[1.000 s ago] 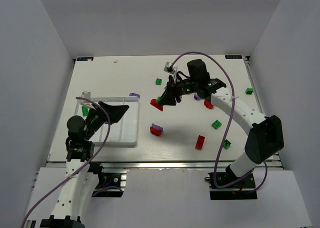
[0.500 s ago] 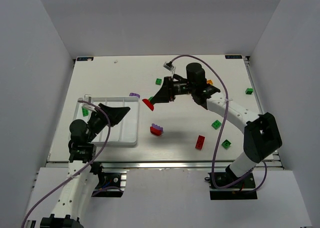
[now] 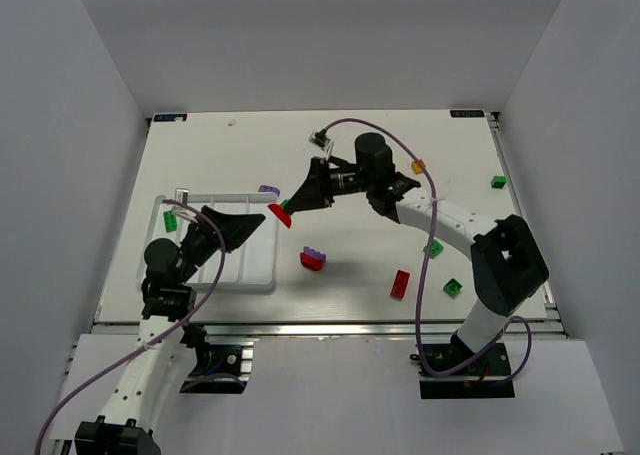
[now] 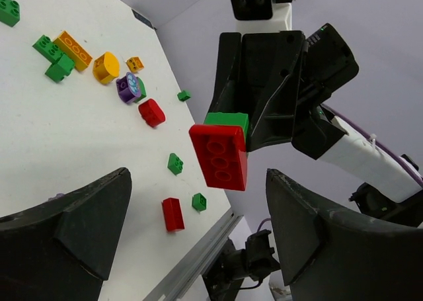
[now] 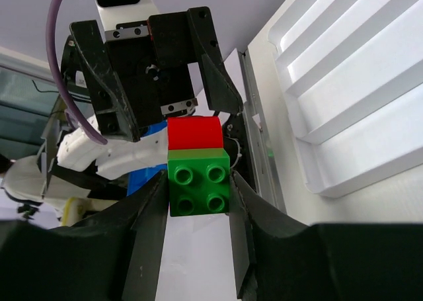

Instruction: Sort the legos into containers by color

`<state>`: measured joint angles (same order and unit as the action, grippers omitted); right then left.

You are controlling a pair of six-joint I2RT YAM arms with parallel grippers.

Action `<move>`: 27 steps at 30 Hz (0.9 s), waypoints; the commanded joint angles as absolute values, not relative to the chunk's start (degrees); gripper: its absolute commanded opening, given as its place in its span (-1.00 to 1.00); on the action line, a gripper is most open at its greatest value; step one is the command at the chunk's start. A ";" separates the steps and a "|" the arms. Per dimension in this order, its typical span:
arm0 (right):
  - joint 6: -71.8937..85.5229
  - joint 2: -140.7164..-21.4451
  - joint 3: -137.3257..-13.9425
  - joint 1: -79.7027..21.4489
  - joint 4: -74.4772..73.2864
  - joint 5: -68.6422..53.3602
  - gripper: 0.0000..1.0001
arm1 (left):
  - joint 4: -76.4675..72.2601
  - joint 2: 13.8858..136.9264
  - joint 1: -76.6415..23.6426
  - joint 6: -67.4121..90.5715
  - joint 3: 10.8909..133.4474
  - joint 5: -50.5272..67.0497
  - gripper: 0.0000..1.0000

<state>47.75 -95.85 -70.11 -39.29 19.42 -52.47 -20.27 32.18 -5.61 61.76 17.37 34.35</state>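
two arms are working over one white table [image 3: 200, 155]. at the left, the tray [image 3: 252, 267] is sitting near the front edge, with one green lego [image 3: 171, 220] lying inside near its left rim; the exact compartment is not showing clearly. the left gripper [image 3: 248, 218] is hovering above the tray's right half, its fingers standing wide apart and holding nothing. a purple lego [image 3: 268, 189] is lying just beyond the tray's far right corner. next, the right gripper [image 3: 296, 201] is reaching leftward, raised off the table, and clamping a green brick [image 5: 198, 185] between both fingers, with a red brick [image 5: 193, 133] joined to it and pointing toward the left gripper. this pair is hanging near the tray's right edge. further right, a red and purple stack [image 3: 313, 260], a loose red lego [image 3: 401, 284], three green legos [image 3: 453, 287] and an orange one [image 3: 418, 165] are lying scattered on the table, apart from the tray.
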 commanded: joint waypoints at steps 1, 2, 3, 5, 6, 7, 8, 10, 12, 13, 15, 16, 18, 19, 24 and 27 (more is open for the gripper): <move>52.55 -96.94 -72.86 -40.69 24.52 -52.82 -1.00 | -23.64 32.96 -6.59 62.31 16.35 34.19 0.82; 53.25 -97.29 -72.95 -40.87 25.13 -52.82 -1.00 | -23.99 33.22 -6.68 62.40 16.17 34.10 0.80; 53.78 -97.73 -73.04 -41.22 26.09 -52.91 -1.00 | -24.26 33.31 -6.94 62.49 16.08 33.75 0.80; 54.49 -98.26 -73.39 -41.83 26.28 -52.91 -1.00 | -25.22 33.57 -7.47 62.66 15.73 33.40 0.76; 54.58 -98.61 -73.48 -42.36 26.63 -52.91 -1.00 | -26.44 33.75 -7.64 63.19 15.56 33.31 0.76; 54.93 -98.70 -73.48 -42.54 26.89 -53.00 -1.00 | -27.15 33.92 -7.99 63.45 15.38 33.31 0.75; 55.11 -98.79 -73.39 -42.71 26.98 -53.00 -1.00 | -27.77 34.10 -8.17 63.72 15.12 33.22 0.75; 55.37 -99.05 -73.30 -43.15 27.33 -53.09 -1.00 | -29.79 34.63 -8.52 64.68 14.77 33.05 0.72; 55.89 -99.40 -73.13 -43.33 27.77 -53.09 -1.00 | -30.93 34.98 -8.70 65.21 14.41 32.96 0.67; 56.16 -99.40 -73.13 -43.42 28.12 -53.17 -1.00 | -31.20 35.33 -8.88 65.39 14.33 32.96 0.64; 56.25 -99.58 -73.12 -43.68 28.21 -53.17 -1.00 | -32.25 35.59 -9.05 65.91 13.89 33.05 0.57; 56.25 -99.58 -73.12 -43.68 28.30 -53.17 -1.00 | -32.52 35.68 -9.23 66.00 13.80 33.05 0.54; 56.25 -99.76 -73.21 -43.94 28.47 -53.17 -1.00 | -33.31 35.68 -9.40 66.44 13.62 33.13 0.50; 56.34 -99.76 -73.21 -43.95 28.48 -53.17 -1.00 | -33.57 35.68 -9.40 66.62 13.54 33.22 0.39; 56.25 -99.93 -73.30 -44.03 28.74 -53.00 -1.00 | -35.15 35.51 -9.49 67.67 13.10 33.84 -0.12; 56.25 -99.93 -73.13 -44.03 28.91 -53.17 -1.00 | -35.68 34.98 -9.58 68.03 12.66 34.10 -0.48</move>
<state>55.29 -99.88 -70.74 -43.66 26.26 -52.95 -33.30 35.75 -9.23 68.29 13.47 33.47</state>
